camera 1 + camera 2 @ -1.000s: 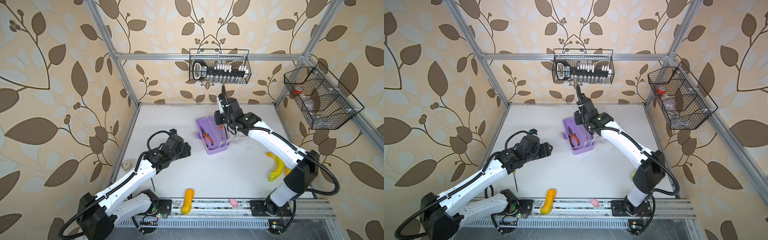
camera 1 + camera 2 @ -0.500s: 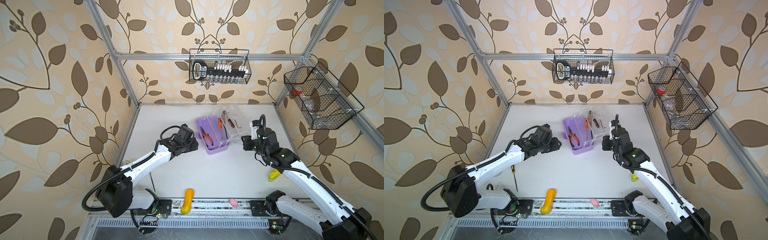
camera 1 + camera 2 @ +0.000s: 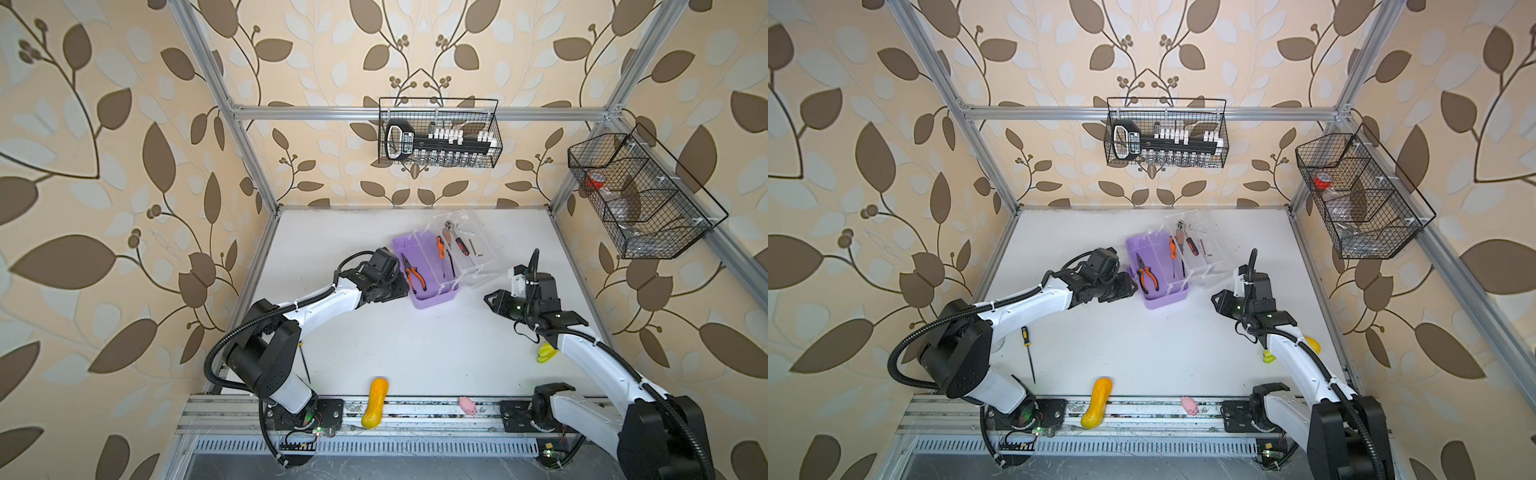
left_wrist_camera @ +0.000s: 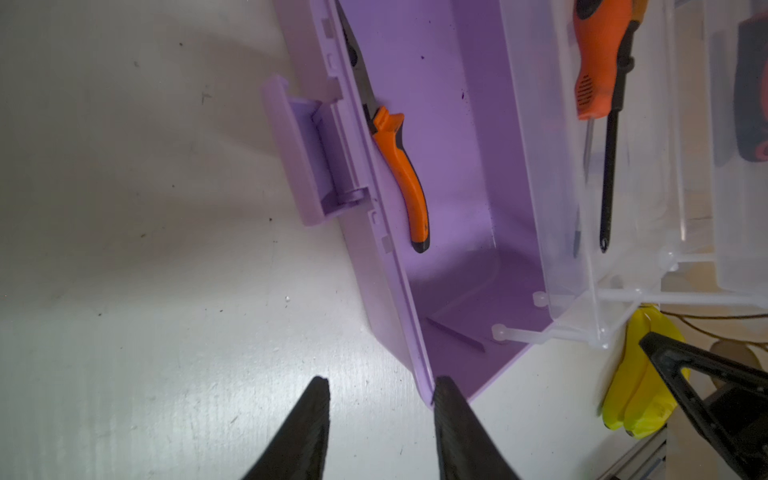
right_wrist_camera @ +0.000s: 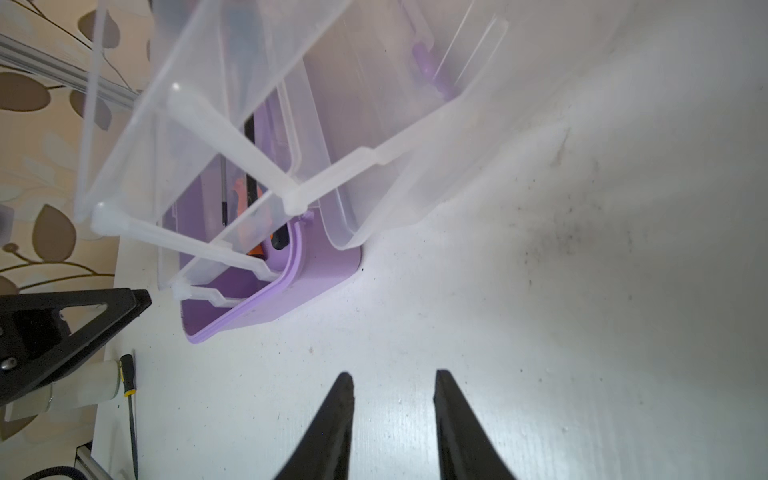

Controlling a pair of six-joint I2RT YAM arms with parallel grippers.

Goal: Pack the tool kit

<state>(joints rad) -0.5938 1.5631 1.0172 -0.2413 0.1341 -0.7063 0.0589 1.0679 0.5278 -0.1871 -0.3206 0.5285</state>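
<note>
Tool kit (image 3: pixel 434 297): open on the white table (image 3: pixel 415 353), just above centre in both top views. Side latch (image 4: pixel 299 153) shows in the left wrist view only; the loose screwdriver (image 3: pixel 1027 351) shows whole in a top view, lower left.
Left gripper (image 4: pixel 379 386): arm stretched low, jaws spread, empty, one tip at the box corner.
Right gripper (image 5: pixel 392 376): elbow bent, jaws spread, empty.

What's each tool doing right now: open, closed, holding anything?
Left tool: open, holding nothing; the lilac box corner sits just inside one jaw.
Right tool: open, empty, short of the box.
</note>
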